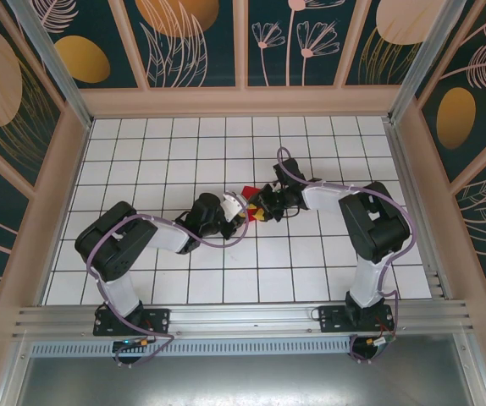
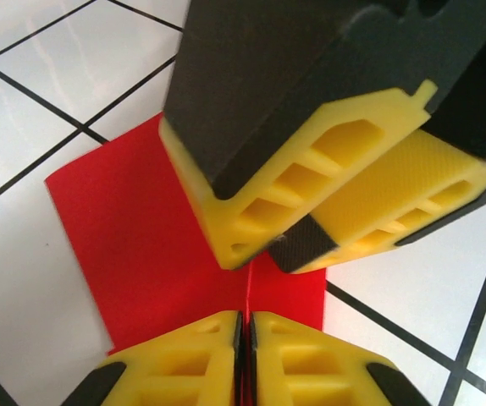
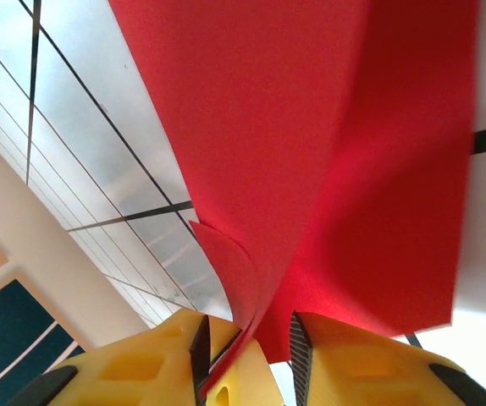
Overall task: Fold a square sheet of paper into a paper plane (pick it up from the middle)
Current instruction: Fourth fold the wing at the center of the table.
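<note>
step: mid-fold at bench [image 1: 184,152] centre | left pincer [image 2: 243,326]: clamped on the square sheet of paper [image 2: 141,220], near edge | right pincer [image 3: 247,334]: open around a raised fold | advice: pull gently and evenly, line up edges before pressing the crease, avoid tearing

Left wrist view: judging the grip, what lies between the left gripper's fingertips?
A thin ridge of the red paper, pinched by the left gripper, in the left wrist view.
</note>
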Motion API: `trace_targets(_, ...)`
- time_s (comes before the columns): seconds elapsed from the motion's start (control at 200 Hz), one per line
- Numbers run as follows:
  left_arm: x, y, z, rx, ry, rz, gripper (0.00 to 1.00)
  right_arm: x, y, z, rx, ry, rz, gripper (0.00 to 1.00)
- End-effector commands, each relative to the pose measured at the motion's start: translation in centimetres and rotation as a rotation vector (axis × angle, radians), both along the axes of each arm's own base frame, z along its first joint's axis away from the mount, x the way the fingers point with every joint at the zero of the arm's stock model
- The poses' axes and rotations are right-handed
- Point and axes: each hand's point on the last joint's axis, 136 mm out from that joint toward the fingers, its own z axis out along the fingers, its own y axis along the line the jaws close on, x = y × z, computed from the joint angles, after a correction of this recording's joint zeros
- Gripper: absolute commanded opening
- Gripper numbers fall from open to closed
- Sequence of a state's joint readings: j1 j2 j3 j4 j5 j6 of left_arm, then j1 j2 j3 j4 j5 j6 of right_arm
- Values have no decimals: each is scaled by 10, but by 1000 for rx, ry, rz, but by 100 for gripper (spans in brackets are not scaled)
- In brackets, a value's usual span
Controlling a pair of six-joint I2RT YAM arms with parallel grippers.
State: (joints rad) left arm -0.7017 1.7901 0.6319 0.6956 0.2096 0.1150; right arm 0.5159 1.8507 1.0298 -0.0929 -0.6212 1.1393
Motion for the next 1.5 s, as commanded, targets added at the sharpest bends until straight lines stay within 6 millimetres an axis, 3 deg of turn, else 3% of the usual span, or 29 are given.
trace_targets(0.0,-4,-10,1,-39,45,-18,11,9,-5,5,-27,-25,-5,42)
trace_targets(0.125,-4,-11,3,-80,105,14,11,20,-18,12,-66,-110,-21,55)
trace_targets(0.375,-2,-3,0,-176,260,175,11,28,-35,25,-62,-330,-30,56)
trace_targets(0.826,-10,16,7,-379,331,320,12,13,-9,27,101,-417,74,48)
trace_targets(1.141,-12,27,14,-457,315,369,12,8,10,8,106,-389,134,39)
trace_targets(1.496,-16,34,13,-567,387,430,12,14,25,-3,123,-408,174,38)
